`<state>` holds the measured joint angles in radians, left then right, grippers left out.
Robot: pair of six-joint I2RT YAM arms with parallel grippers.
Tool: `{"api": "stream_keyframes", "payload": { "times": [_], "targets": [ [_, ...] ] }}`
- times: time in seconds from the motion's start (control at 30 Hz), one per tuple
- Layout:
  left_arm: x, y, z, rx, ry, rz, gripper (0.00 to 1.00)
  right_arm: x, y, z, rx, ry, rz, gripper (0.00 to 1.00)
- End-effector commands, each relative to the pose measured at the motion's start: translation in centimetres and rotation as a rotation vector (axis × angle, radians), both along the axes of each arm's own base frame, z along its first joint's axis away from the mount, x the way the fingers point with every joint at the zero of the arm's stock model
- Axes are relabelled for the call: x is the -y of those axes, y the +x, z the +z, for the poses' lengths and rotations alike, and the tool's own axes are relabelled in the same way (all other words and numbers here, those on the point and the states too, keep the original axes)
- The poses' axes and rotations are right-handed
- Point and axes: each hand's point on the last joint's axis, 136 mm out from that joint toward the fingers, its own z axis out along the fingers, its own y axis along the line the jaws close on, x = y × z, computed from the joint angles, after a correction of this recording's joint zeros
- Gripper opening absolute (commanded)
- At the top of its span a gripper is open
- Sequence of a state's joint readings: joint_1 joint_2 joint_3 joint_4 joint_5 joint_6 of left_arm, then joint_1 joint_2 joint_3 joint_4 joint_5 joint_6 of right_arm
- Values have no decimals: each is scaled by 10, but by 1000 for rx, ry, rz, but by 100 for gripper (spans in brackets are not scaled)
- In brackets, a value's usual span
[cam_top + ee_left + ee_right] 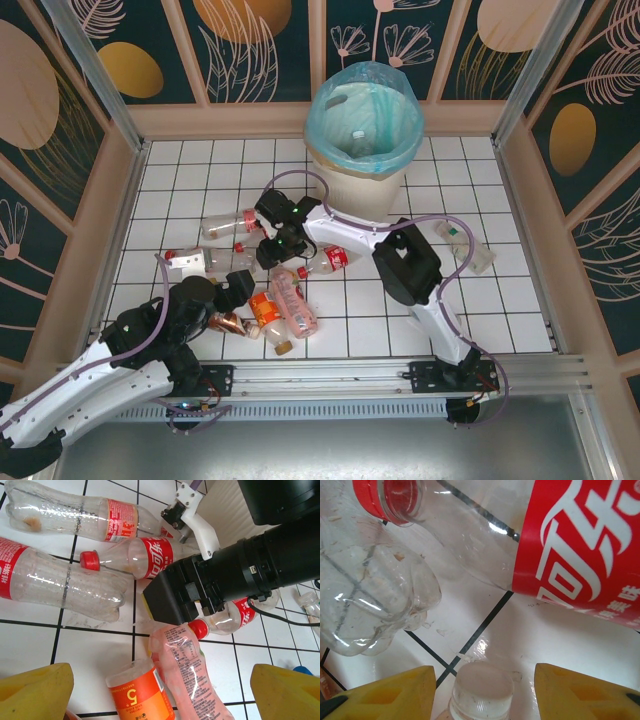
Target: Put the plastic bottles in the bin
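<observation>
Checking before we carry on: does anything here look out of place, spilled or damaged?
No spill visible. One clear bottle lies alone at the right, apart from the pile of plastic bottles. A red-labelled bottle has brownish residue inside.

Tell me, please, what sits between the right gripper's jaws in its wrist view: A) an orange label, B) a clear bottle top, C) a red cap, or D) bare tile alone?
B: a clear bottle top sits between the open jaws of the right gripper; the red cap lies away at upper left.
</observation>
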<state>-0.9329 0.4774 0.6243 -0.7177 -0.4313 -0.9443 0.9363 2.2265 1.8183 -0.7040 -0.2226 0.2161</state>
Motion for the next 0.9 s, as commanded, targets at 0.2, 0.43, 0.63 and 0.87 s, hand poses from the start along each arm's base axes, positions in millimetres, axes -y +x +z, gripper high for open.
{"api": "stream_keyframes", "payload": {
  "times": [0.2, 0.43, 0.63, 0.87],
  "targets": [
    [-8, 7, 6, 39, 60, 27, 92, -2, -5, -20, -72, 11, 14, 46],
    [-7, 9, 14, 62, 39, 36, 92, 1, 5, 9, -21, 44, 7, 36],
    [-10, 13, 30, 100, 28, 57, 92, 7, 17, 45, 39, 76, -3, 28],
    [-15, 20, 68, 172, 40, 87, 91, 9, 18, 101, 111, 139, -2, 24]
  ]
}}
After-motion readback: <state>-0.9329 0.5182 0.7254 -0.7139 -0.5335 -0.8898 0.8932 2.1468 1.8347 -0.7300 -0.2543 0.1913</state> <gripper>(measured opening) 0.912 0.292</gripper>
